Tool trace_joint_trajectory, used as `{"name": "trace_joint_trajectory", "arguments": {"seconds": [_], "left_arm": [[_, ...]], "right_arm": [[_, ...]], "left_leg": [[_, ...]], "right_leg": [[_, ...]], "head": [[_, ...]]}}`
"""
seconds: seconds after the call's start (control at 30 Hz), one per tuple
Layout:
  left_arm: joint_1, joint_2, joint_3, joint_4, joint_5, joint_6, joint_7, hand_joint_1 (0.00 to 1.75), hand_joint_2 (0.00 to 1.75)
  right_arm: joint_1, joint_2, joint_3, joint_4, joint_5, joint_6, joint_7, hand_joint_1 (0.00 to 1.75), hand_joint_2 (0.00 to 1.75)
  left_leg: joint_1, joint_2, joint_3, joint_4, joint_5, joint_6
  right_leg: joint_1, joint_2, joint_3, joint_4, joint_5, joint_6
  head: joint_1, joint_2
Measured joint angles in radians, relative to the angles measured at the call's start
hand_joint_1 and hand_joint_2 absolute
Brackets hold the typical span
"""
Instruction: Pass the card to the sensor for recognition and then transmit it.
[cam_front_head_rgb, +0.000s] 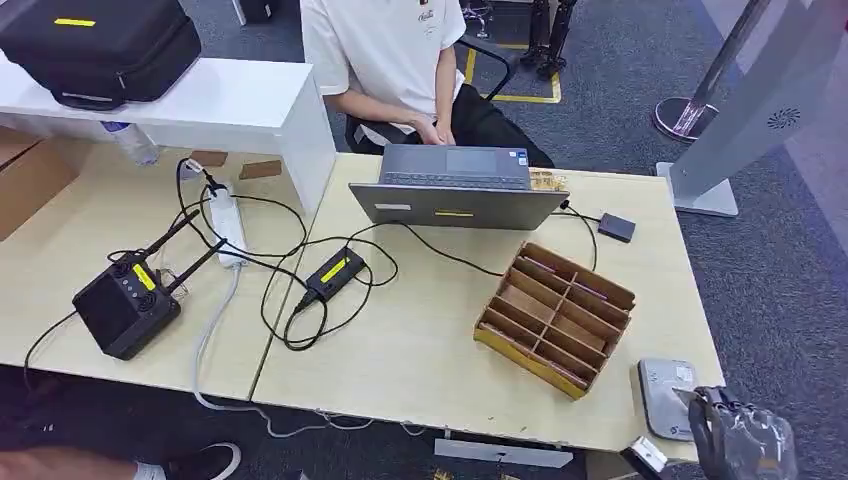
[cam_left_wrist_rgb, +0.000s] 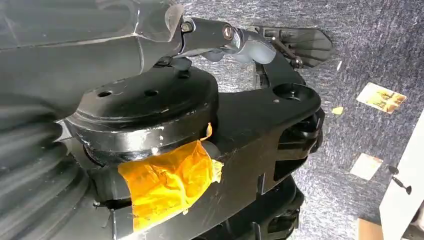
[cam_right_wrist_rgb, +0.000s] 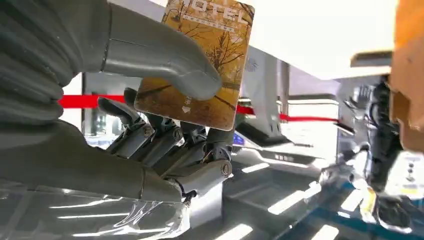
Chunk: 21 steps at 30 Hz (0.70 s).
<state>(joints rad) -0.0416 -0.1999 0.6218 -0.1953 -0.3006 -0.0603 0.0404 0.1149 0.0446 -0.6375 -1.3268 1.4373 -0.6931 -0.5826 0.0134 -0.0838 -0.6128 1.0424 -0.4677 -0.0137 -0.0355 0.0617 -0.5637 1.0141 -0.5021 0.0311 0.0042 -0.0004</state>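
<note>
The right robot hand (cam_right_wrist_rgb: 165, 125) has the card (cam_right_wrist_rgb: 197, 62) pinched between thumb and fingers, card standing up out of the grip with most of its face bare, and in the head view that same hand sits low beside the desk (cam_front_head_rgb: 420, 350) corner, just next to the grey sensor (cam_front_head_rgb: 667, 385). The left robot hand (cam_left_wrist_rgb: 260, 47) hangs down toward the carpet; whether it is open or closed I cannot tell, but nothing shows in it. So the card is close to the sensor, its edge already over it. The risk here is the grip: it is a shallow pinch on a slick card, and a tilt or a brush against the sensor's edge could twist the card or pop it loose onto the floor. The wooden tray (cam_front_head_rgb: 555, 318) sits just beyond the sensor, so an overshoot could knock into it. And if the card comes in edge-on, the read may simply fail.
</note>
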Motion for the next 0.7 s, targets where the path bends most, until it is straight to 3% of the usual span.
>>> {"name": "trace_joint_trajectory", "arguments": {"seconds": [0.53, 0.6, 0.7], "left_arm": [[0.000, 0.000, 0.000, 0.000, -0.022, 0.007, 0.004, 0.00, 1.75], [0.000, 0.000, 0.000, 0.000, -0.032, 0.007, 0.009, 0.00, 1.75], [0.000, 0.000, 0.000, 0.000, -0.046, 0.005, 0.010, 0.00, 1.75]], "right_arm": [[-0.023, 0.004, -0.038, 0.086, 0.050, -0.011, 0.050, 1.75, 1.75], [-0.036, 0.004, -0.038, 0.083, 0.017, -0.011, 0.027, 1.75, 1.75], [-0.055, 0.004, -0.038, 0.043, -0.060, -0.011, -0.061, 1.75, 1.75]], "left_leg": [[0.000, 0.001, 0.001, 0.000, 0.000, 0.000], [0.000, 0.002, 0.001, 0.000, 0.000, 0.000], [0.000, 0.002, 0.001, 0.000, 0.000, 0.000]], "right_leg": [[0.000, 0.000, 0.002, 0.000, 0.000, 0.000], [0.000, 0.001, 0.002, 0.000, 0.000, 0.000], [0.000, 0.001, 0.001, 0.000, 0.001, 0.000]], "head": [[0.000, 0.000], [0.000, 0.000], [0.000, 0.000]]}}
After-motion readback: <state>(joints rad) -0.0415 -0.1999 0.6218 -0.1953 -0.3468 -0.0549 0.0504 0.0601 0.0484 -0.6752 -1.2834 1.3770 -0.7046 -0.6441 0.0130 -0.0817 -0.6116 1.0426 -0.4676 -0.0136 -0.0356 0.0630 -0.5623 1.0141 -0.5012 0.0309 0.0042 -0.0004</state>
